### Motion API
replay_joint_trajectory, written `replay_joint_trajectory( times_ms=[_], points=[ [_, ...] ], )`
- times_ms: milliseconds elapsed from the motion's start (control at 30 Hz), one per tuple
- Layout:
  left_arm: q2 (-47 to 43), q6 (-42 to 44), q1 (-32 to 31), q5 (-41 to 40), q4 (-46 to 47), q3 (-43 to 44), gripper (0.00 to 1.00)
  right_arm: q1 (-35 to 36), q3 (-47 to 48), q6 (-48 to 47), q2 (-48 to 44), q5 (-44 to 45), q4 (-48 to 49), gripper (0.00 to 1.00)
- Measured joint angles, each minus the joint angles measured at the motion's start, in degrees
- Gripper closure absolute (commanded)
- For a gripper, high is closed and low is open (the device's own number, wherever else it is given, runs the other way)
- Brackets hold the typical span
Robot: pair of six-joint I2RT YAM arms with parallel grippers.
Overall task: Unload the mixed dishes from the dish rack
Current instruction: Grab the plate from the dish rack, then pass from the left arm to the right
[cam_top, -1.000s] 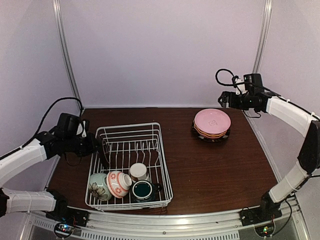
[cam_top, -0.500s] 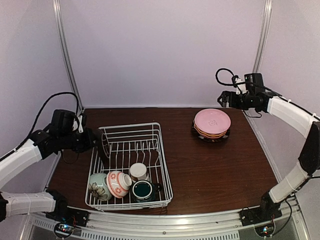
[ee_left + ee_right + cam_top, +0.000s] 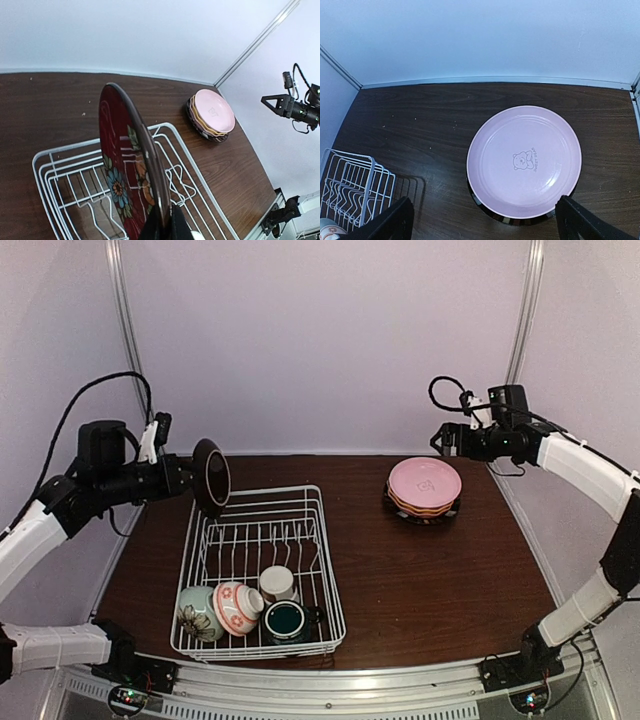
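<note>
while left pincer (image 3: 167,226) clamps plate (image 3: 124,165), right pincer (image 3: 485,222) wide

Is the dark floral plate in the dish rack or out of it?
Out: the left hand holds the plate on edge above the rack.

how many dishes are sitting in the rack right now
4, all at the near end of the rack: green floral bowl, pink-white bowl, white cup, teal mug. More could hide beneath them.

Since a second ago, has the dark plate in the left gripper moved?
Yes. The dark plate, pinched in the left gripper, has lifted out of the dish rack and now hangs on edge over its rear left corner.
</note>
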Motion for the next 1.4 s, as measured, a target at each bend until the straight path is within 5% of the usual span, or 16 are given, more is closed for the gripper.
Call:
replay_joint_trajectory(
  times_ms=[200,467,933,1400],
  points=[
    [5.40,10.05,-4.59,0.68,0.26,7.52,1.00,4.00,0.46,0.04,-0.96,-1.07,-3.43,0.01],
    [17.79,30.42,-26.05,-9.68,-3.87,19.08,1.00,9.42,2.97,1.11,-3.02,-4.61,-7.61,0.02],
    [24.55,61.44,-46.38,-33.94,-2.93,15.04,1.00,14.45,4.57,1.46,-4.39,-12.90,-14.67,0.10],
    [29.64,80.06,-52.52,-48.39,2.34,10.78,1.00,24.20,3.06,4.22,0.81,-14.29,-13.97,0.25]
  ],
)
